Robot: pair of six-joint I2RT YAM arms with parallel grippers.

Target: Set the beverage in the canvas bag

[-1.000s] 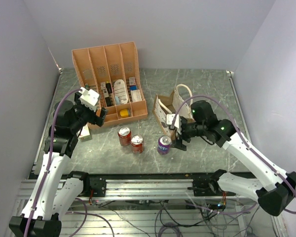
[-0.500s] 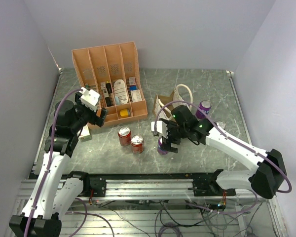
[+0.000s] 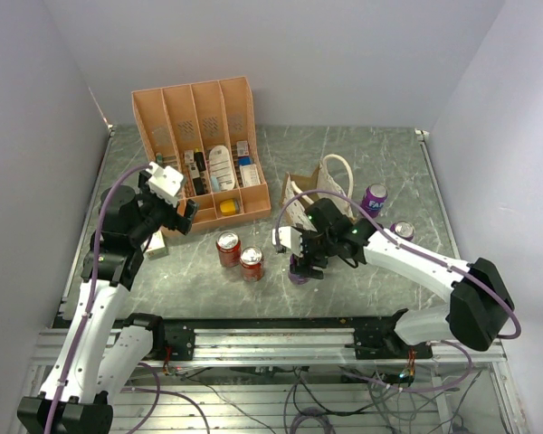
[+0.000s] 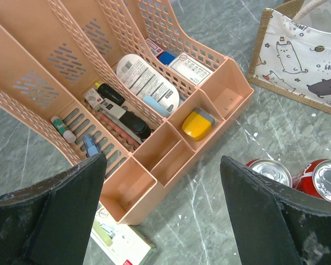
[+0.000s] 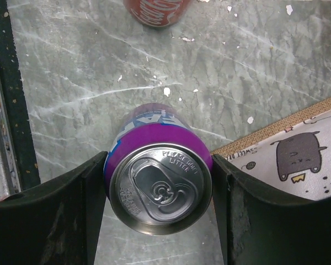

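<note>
Item 1, nearest: purple can (image 5: 160, 187), upright on the table (image 3: 389, 154), just beside the canvas bag's near corner. The right gripper (image 5: 160, 221) now straddles it, jaws closed on it, 1 finger on each side. A second ago it stood to the can's right, so we judge the approach and squeeze done, with lift pending. Item 2: 2 red cans (image 3: 240, 255) to the left, untouched. Item 3: left gripper (image 4: 160, 215), spread wide and holding nothing, unmoved. Item 4: canvas bag (image 3: 312, 194), upright. Item 5: 2 more purple cans (image 3: 374, 197), uncovered since the arm swung left. Item 6, farthest: orange organiser tray (image 3: 199, 145).
</note>
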